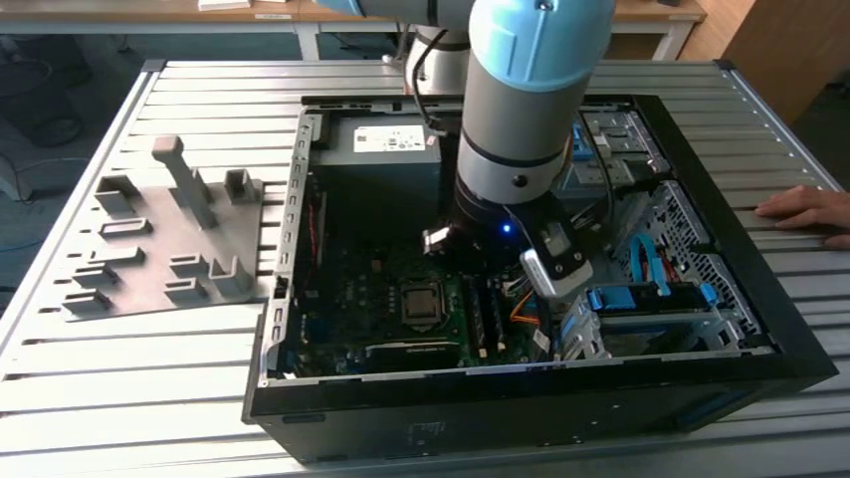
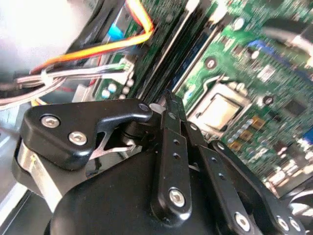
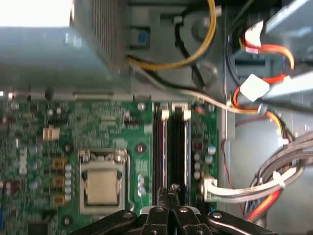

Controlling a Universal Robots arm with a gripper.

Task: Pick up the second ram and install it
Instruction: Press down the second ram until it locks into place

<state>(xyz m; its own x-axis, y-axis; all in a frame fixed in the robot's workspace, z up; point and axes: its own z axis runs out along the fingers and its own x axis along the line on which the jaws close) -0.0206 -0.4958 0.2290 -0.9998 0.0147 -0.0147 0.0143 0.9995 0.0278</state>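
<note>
Green motherboard (image 3: 98,122); gripper (image 3: 168,192) closed over memory slots (image 3: 173,147); ram orientation unclear.

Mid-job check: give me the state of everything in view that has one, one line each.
gripper: fingers shut together, tips down at the memory slots
memory slots: modules seated, as far as I can tell
computer case: lying flat, side panel off
processor socket: closed, no cooler on it
grey slotted tray: nothing in its slots
person's hand: resting on the table

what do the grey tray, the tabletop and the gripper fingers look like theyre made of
Grey tray: matte moulded plastic, going by its uniform dull grey. Tabletop: likely aluminium, ribbed silvery slats with soft sheen. Gripper fingers: black, semi-gloss, with bright screws; plastic or coated metal, hard to tell.
</note>
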